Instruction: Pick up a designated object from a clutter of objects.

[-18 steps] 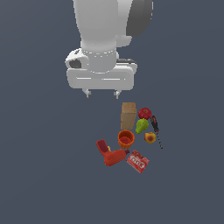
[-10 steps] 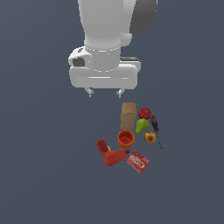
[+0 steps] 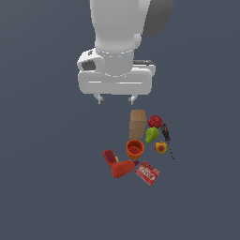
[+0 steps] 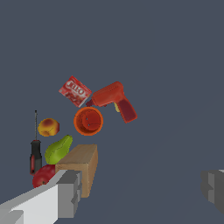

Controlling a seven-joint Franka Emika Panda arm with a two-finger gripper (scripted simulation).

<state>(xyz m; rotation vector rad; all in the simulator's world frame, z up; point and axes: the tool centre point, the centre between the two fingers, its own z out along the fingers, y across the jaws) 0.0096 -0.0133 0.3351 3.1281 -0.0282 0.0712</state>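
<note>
The slim screwdriver [image 3: 166, 135] with black-and-red handle and thin black shaft lies flat at the edge of the clutter on the exterior view's right, beside the red apple [image 3: 155, 121], green pear [image 3: 151, 135] and peach [image 3: 161, 147]. It also shows in the wrist view [image 4: 35, 153]. My gripper [image 3: 116, 100] is open and empty, hovering above the floor, behind the tan box [image 3: 138, 123] and toward the exterior view's left of it. In the wrist view the gripper [image 4: 141, 192] has its fingers [image 4: 68, 194] wide apart, with nothing between them.
The orange cup [image 3: 134, 148], red drill [image 3: 119, 166] and red printed box [image 3: 147, 172] lie at the near side of the clutter. In the wrist view the tan box [image 4: 81, 166] stands close to one finger, with the apple [image 4: 43, 175] and pear [image 4: 58, 148] beside it.
The gripper has shifted a little toward the exterior view's right, closer to above the clutter. It stays open. The objects have not moved.
</note>
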